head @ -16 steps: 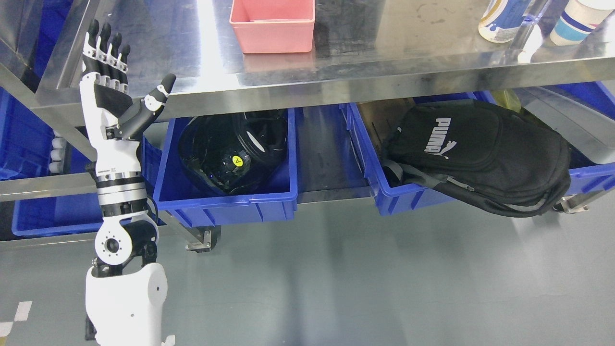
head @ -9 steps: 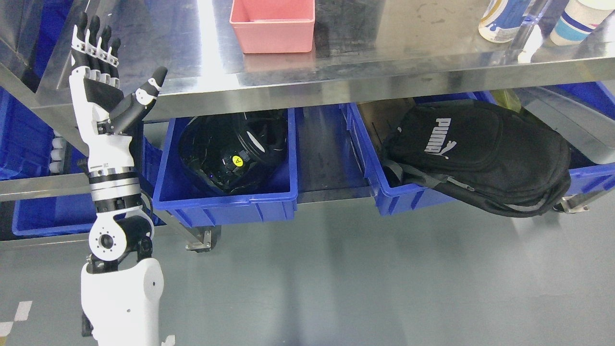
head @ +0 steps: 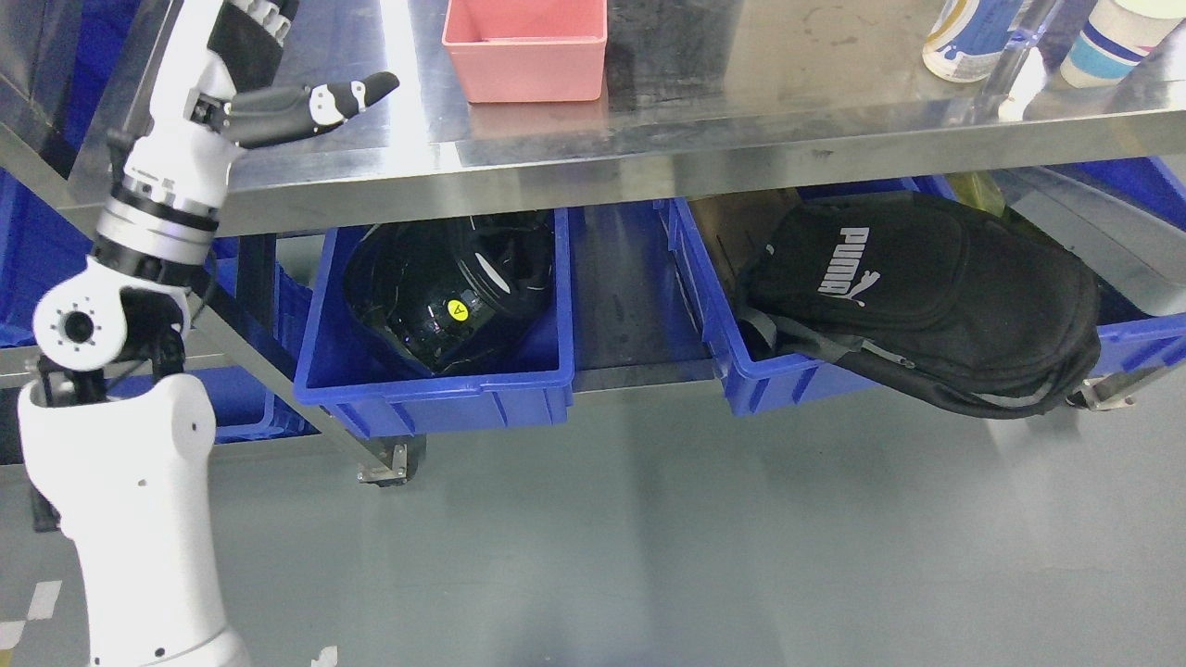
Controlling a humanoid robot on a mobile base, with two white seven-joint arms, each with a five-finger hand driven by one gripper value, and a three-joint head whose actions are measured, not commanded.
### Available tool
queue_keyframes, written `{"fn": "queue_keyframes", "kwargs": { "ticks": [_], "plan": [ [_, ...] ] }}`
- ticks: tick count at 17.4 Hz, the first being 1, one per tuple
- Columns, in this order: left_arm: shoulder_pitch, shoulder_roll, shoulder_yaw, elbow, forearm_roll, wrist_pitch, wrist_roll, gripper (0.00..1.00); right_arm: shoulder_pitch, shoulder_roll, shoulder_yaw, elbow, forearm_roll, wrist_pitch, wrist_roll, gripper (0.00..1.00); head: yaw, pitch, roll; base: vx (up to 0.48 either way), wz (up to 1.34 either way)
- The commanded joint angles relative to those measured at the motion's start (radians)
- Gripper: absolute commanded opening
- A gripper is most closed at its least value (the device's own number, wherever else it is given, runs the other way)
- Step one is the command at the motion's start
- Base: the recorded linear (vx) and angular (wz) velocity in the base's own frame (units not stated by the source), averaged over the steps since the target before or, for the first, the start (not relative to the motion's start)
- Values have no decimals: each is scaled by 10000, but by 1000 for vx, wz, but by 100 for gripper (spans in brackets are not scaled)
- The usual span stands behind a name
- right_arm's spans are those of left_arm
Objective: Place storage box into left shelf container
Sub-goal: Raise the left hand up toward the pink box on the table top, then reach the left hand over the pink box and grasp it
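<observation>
A pink storage box (head: 525, 48) stands on the steel table top (head: 741, 102), its far edge cut off by the top of the picture. My left hand (head: 287, 97) is raised over the table's left end, well left of the box and apart from it. Its thumb sticks out to the right and the other fingers run out of the top of the picture; it is open and holds nothing. Below the table, the left blue shelf container (head: 435, 398) holds a black helmet (head: 449, 292). My right arm does not show.
A second blue bin (head: 741, 380) on the lower right carries a black backpack (head: 927, 296). Two bottles (head: 968, 32) stand at the table's far right. More blue bins (head: 37, 250) sit at the left. Grey floor lies in front.
My left arm has lifted and swung up over the table's left end. The thumb now points right, toward the pink box. The box and bins have not moved.
</observation>
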Motion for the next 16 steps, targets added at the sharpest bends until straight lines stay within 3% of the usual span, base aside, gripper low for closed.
{"fn": "queue_keyframes", "kwargs": {
  "ticks": [1,4,6,11,16],
  "plan": [
    [-1979,3162,-2133,1121,-26,341,-1719,100,-62,-175,-31,-175,-15,8,-34,100,0,0,0,0,0],
    [-2852,3549,-3604,1441,-1276,356,-3026,100,-62,-175,-31,-175,-15,8,-34,100,0,0,0,0,0],
    [-3420,3503,-4403,2053,-2490,341,-3089,99,-62,-175,-31,-175,-15,8,-34,100,0,0,0,0,0],
    [-4128,3595,-5235,2899,-2941,371,-3135,97,-62,-175,-31,-175,-15,8,-50,100,0,0,0,0,0],
    [-4879,2417,-6140,4615,-2956,371,-3151,96,-62,-175,-31,-175,-15,8,-34,100,0,0,0,0,0]
  ]
}}
